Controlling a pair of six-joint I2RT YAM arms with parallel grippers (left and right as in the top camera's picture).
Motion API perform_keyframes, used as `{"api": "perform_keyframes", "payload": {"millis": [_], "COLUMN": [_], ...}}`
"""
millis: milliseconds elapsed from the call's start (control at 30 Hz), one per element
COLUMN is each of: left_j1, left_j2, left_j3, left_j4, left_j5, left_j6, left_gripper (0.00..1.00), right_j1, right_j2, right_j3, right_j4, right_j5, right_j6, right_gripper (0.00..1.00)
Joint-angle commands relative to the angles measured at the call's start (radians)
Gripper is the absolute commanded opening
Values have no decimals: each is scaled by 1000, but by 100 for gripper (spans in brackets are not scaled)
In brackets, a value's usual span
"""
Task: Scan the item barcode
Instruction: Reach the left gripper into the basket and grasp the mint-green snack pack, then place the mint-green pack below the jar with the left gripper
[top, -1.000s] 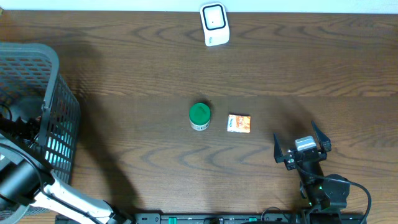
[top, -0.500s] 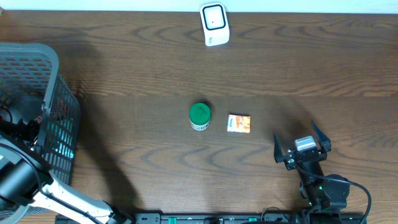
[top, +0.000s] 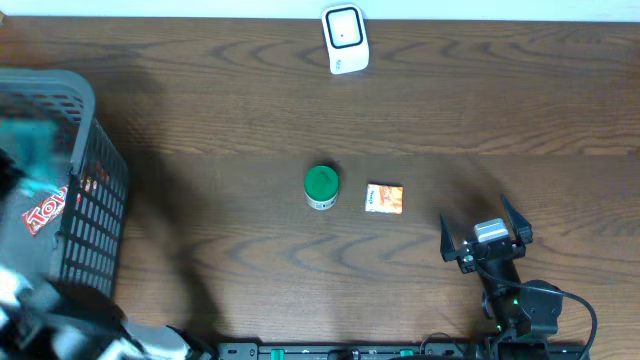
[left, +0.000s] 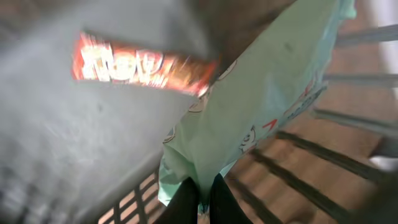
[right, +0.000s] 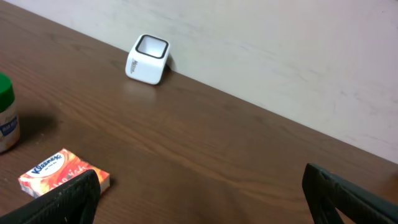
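Overhead: basket (top: 95, 200) sat at 9 o'clock, a red chocolate-bar wrapper plain inside. Scanner (top: 345, 38) at 12 o'clock. Right gripper (top: 485, 242) at 5 o'clock, jaws apart, empty.

Left wrist: left gripper (left: 204, 198) was clamped on the bottom edge of the mint pouch (left: 261, 112), inside the basket. The pouch looked light, limp and slick, likely to sag. Better to grip at a seam.

Right wrist: scanner at 11 o'clock, well apart from the open fingers.

Dark wood table (top: 200, 120) — white scanner (top: 345, 38) at far edge, green-lidded jar (top: 321, 186) near tissue pack (top: 384, 198) — grey basket (top: 95, 205) left.
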Motion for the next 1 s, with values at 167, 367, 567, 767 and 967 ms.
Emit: {"api": "perform_keyframes", "payload": {"millis": [167,367,567,767,967], "left_j1": [-4,-53,-333,-696,-1010], "left_j2": [-259,-347,-415,-394,-286], "left_j3": [19,19,19,-2,-42], "left_j4": [52,43,41,74,165], "left_j5": [61,378,521,520,497], "left_j6": [-159,-133,-56,-5,32], "left_gripper": [7,7,7,7,7], "right_j1": [15,15,15,15,15], "right_j2": [-2,-2,-2,-2,-2], "right_j3": [-1,-1,-1,-1,-1], "right_j4": [-5,-5,-5,-5,-5], "right_j5": [1,1,1,1,1], "right_j6": [14,14,14,14,14], "right_gripper": [99,99,99,99,99]}}
